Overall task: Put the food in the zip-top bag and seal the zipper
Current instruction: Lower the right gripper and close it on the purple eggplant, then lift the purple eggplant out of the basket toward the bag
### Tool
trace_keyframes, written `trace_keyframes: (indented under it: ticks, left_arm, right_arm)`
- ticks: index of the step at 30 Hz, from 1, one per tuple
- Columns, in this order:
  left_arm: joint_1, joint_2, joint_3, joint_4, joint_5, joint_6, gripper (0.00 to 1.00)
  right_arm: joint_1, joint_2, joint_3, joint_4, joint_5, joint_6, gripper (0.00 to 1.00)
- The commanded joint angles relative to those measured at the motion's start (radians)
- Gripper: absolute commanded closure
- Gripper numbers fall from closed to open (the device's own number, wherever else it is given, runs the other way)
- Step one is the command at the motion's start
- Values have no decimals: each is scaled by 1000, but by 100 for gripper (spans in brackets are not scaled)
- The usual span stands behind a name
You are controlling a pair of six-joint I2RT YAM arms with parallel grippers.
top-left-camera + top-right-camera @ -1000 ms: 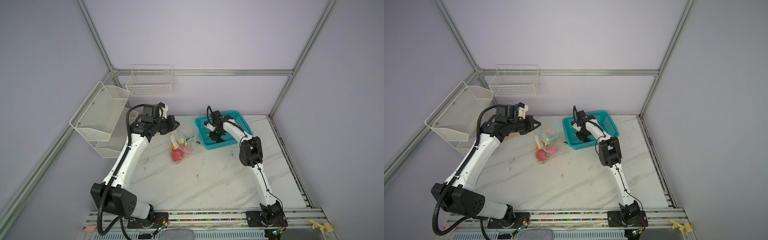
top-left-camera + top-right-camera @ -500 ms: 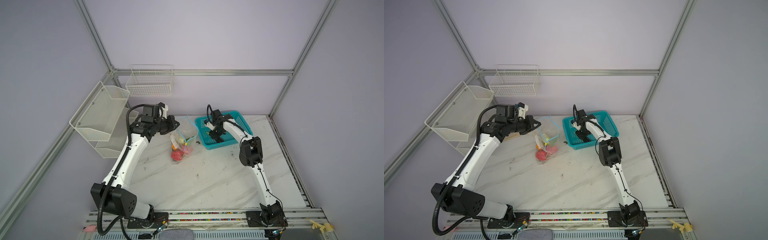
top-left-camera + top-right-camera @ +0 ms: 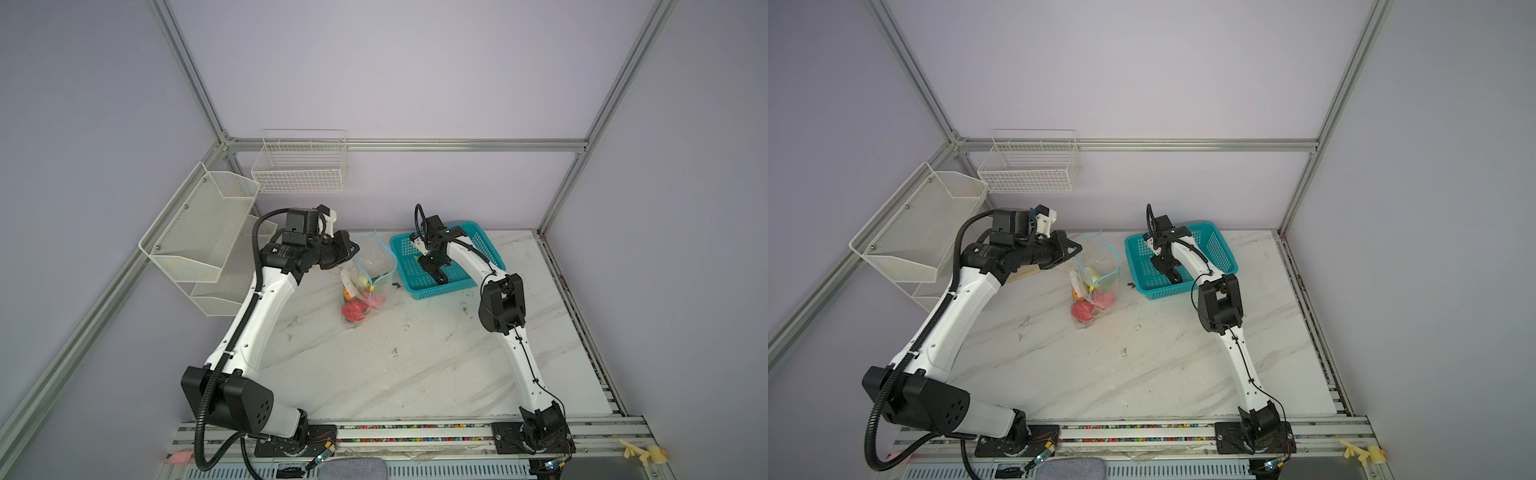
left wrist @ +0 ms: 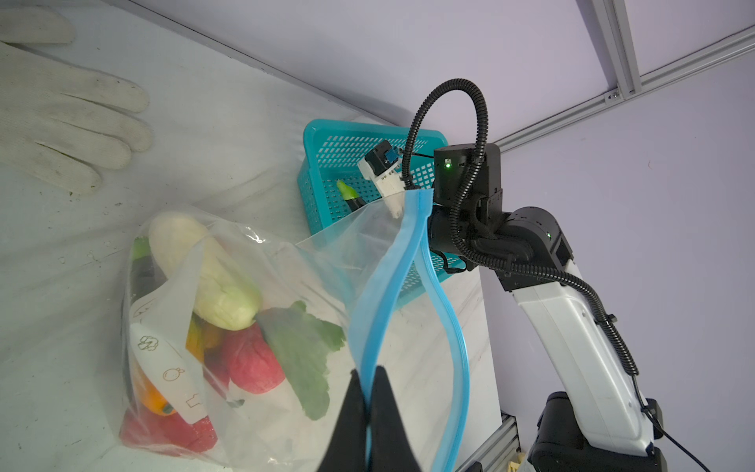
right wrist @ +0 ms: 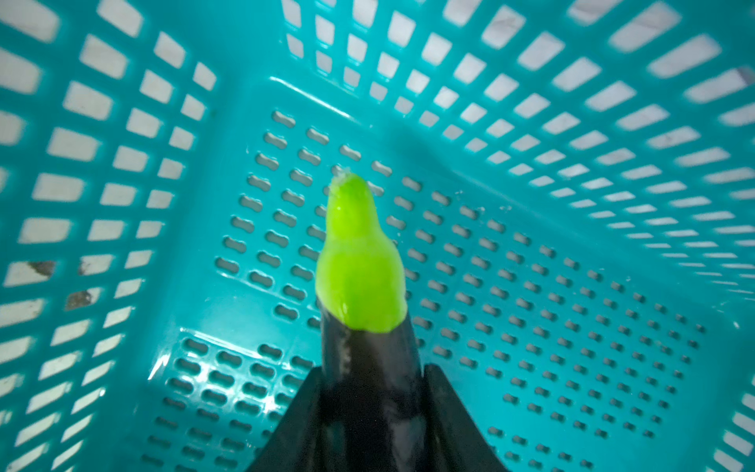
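Observation:
The clear zip-top bag [image 3: 370, 262] [image 3: 1098, 262] stands on the table with its mouth open. Red [image 4: 249, 359], white [image 4: 204, 278], green and orange food lies inside. My left gripper [image 4: 369, 376] [image 3: 353, 249] is shut on one side of the blue zipper [image 4: 392, 286]. The yellow slider [image 3: 372, 287] sits at the strip's low end. My right gripper [image 5: 371, 380] [image 3: 440, 279] reaches down into the teal basket [image 3: 478, 245]. Its jaws press both sides of a dark eggplant [image 5: 367, 355] with a green cap.
A white glove [image 4: 61, 110] lies on the table behind the bag. Two white wire baskets [image 3: 299, 166] [image 3: 199, 232] hang on the back and left walls. A small dark scrap [image 3: 395, 285] lies between bag and basket.
My right gripper's jaws have narrowed around the eggplant inside the basket. The left gripper and the bag have stayed where they were.

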Motion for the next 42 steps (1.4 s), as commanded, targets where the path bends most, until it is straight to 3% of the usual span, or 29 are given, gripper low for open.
trace_keyframes:
  ticks: [1, 12, 24, 30, 42]
  left_arm:
    - [6, -26, -25, 40, 12, 8, 100]
    - [5, -20, -16, 46, 15, 3, 100]
    - [5, -22, -20, 56, 18, -4, 100]
    - [5, -27, -16, 61, 21, -7, 100]
    - [4, -34, -1, 63, 24, -10, 100]
  right_arm:
    - [-5, -74, 4, 33, 25, 36, 62]
    - [-5, -195, -123, 150, -9, 134, 62]
    - [-4, -427, -361, 404, 18, 392, 61]
    - [1, -580, -458, 504, -47, 525, 61]
    - [138, -854, -600, 703, -111, 720, 60]
